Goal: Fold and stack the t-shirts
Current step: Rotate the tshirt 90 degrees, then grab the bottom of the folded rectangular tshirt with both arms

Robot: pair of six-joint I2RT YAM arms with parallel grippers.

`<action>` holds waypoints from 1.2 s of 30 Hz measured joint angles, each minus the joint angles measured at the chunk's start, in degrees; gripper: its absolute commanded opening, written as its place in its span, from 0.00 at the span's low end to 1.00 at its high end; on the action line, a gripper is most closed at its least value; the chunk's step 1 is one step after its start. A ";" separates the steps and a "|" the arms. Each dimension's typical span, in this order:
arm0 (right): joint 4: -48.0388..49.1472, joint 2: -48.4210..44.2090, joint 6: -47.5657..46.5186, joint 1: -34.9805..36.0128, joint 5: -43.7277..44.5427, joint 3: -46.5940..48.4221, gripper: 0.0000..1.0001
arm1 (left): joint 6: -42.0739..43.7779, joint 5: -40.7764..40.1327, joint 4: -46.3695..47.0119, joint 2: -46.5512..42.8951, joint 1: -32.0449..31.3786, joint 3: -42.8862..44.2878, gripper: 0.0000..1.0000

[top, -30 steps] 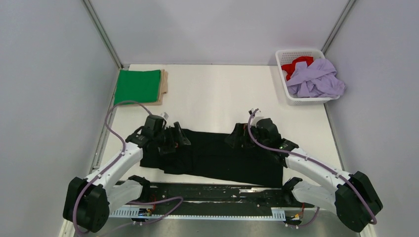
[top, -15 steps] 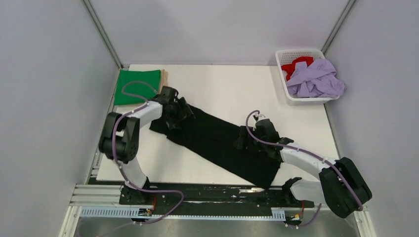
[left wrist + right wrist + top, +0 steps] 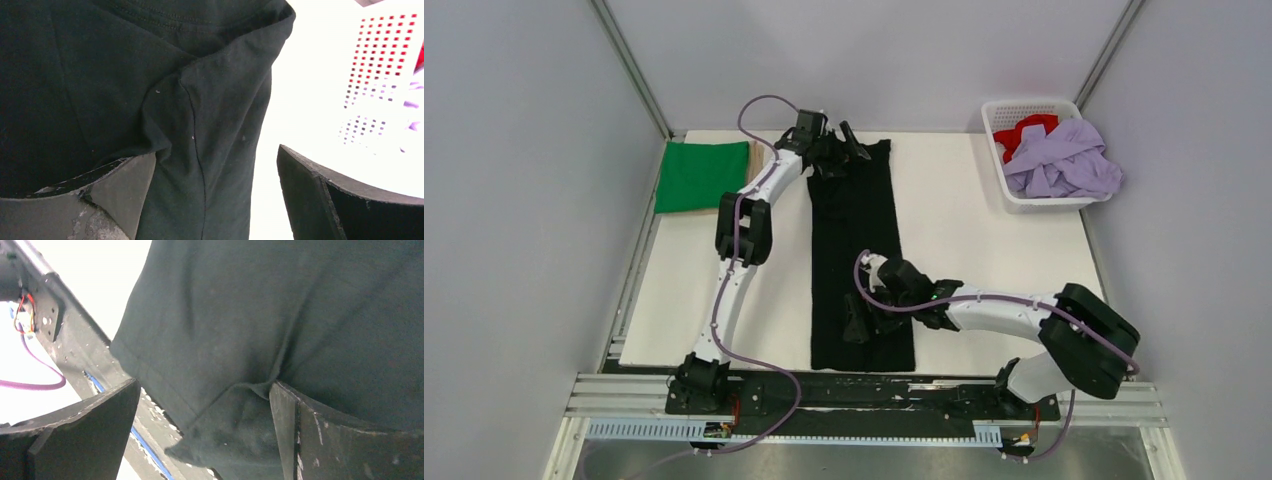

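White table, grey walls, black t-shirt

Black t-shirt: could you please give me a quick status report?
Left end effector open at far end of black t-shirt. Right end effector open at near end. Shirt lies flat as long strip. Green t-shirt apart, left.

**One spread t-shirt splits the worktop**

Folded t-shirts sit left of its far end; a basket of heaped t-shirts stands to the right. The left gripper is at its far end, the right gripper near its near end.
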 measured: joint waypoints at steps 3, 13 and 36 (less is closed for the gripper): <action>0.04 4.17 -2.03 4.15 0.00 4.17 1.00 | -0.50 3.04 4.20 1.60 -0.74 0.79 1.00; -1.64 -1.01 -5.33 6.97 1.36 6.95 1.00 | -0.31 2.12 6.47 1.68 -1.73 0.79 1.00; -18.47 -27.80 18.64 -4.48 1.95 -10.10 0.61 | 4.94 -18.43 -5.16 -89.02 -16.00 -91.52 0.95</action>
